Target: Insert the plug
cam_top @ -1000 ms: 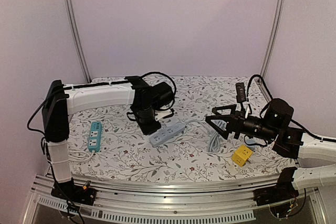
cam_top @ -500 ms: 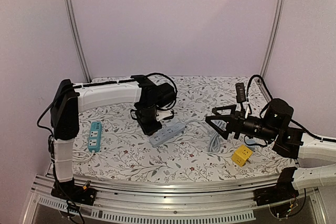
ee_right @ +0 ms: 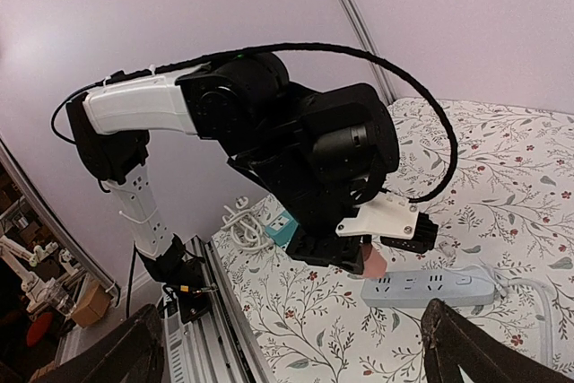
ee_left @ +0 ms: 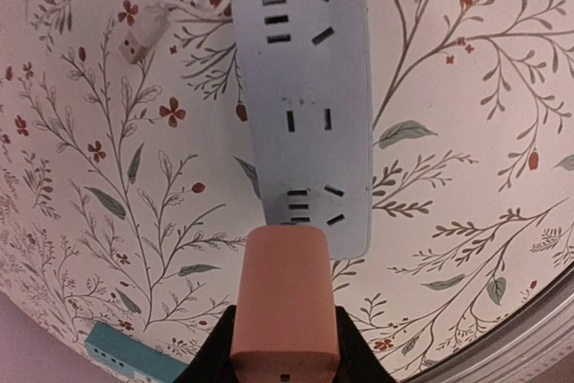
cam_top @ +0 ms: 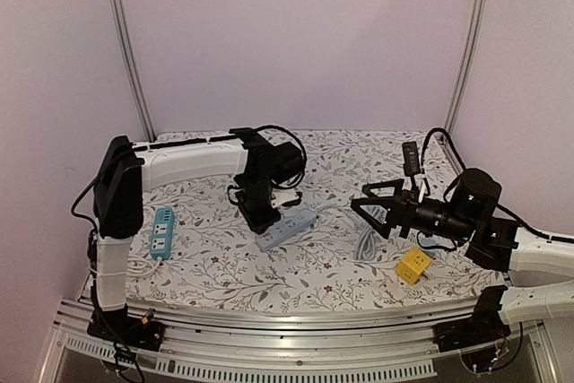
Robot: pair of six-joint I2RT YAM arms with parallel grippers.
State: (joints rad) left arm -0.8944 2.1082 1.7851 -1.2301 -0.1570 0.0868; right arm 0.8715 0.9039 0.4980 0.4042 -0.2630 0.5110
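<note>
The left gripper (ee_left: 285, 352) clasped the pink plug (ee_left: 285, 293) over the power strip (ee_left: 309, 87) — not yet inserted; the right gripper (cam_top: 367, 205) gaped wide.

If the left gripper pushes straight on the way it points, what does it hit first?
Likely the pink plug in the left gripper meets the grey power strip at its near end; depth unclear.

1. The left gripper (cam_top: 262, 218) points down over the seven o'clock end of a grey power strip (cam_top: 291, 227).
2. A teal power strip (cam_top: 161, 232) lies at the grey one's nine o'clock on the floral desk (cam_top: 296, 280).
3. The right gripper (cam_top: 363, 204), fingers spread wide, hangs at its three o'clock.
</note>
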